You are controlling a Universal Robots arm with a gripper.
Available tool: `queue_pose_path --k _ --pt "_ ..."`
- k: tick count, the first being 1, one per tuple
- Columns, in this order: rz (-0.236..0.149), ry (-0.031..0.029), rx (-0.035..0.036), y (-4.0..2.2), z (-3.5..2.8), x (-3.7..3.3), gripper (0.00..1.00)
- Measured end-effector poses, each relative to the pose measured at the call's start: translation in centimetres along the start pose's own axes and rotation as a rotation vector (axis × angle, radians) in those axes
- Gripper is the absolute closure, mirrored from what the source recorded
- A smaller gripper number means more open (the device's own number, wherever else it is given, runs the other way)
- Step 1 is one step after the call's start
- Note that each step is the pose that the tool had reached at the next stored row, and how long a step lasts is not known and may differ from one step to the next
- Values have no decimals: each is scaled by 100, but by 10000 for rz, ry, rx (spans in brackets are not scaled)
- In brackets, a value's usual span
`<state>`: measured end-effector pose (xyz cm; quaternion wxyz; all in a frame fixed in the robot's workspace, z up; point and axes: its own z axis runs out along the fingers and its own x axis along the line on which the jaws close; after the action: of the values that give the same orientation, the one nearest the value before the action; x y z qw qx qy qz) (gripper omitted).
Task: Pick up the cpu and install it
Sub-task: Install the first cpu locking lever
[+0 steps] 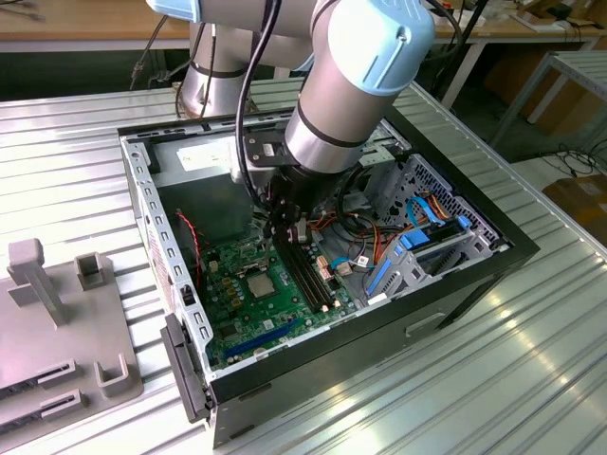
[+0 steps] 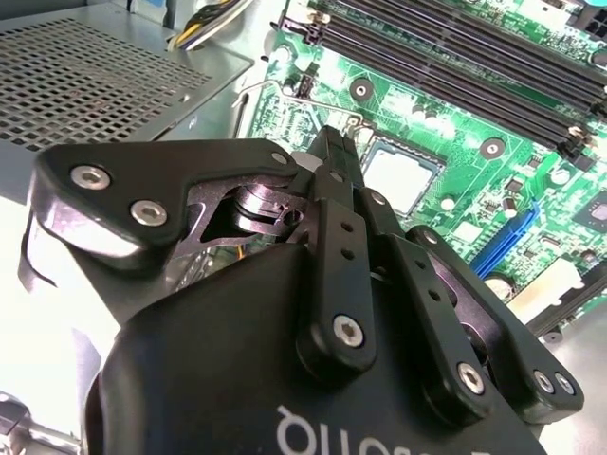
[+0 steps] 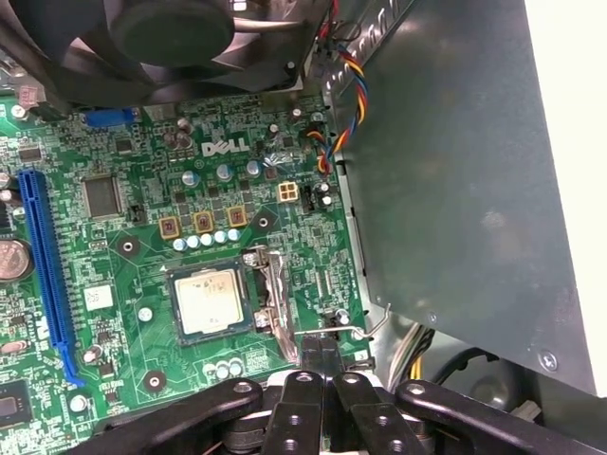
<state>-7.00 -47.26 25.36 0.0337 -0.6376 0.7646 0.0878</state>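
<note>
The cpu, a small square chip with a silver-grey top, lies flat in the socket on the green motherboard. It also shows in the second wrist view as cpu and in the exterior view as cpu. My gripper is shut, its black fingers pressed together with no chip between them. The tips hover just beside the socket, next to the thin wire lever. In the second wrist view the gripper points down at the board near the socket. In the exterior view the gripper reaches into the case.
The board sits in an open black computer case. A metal socket frame stands up beside the chip. A black fan, coloured wires, a grey metal wall, long black memory slots and a blue drive cage crowd the space.
</note>
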Motion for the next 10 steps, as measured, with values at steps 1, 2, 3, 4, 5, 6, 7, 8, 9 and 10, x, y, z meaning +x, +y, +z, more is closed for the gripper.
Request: queue_pose_path --k 1,2,3,4,5,6,7,8,9,10 --pt "0 -1 0 -1 0 3 89" --pt "0 0 0 -1 -1 7 89" --pt "0 0 0 -2 -2 11 89" --pt "1 0 0 -3 -3 16 89" --pt "0 0 0 -4 -4 19 89" --pt "0 -1 0 -5 -4 24 89" --pt "0 -1 0 -5 -5 28 89" --pt "0 0 0 -6 -6 33 89" --pt "0 0 0 -7 -7 36 89" --pt "0 -1 0 -7 -7 40 89"
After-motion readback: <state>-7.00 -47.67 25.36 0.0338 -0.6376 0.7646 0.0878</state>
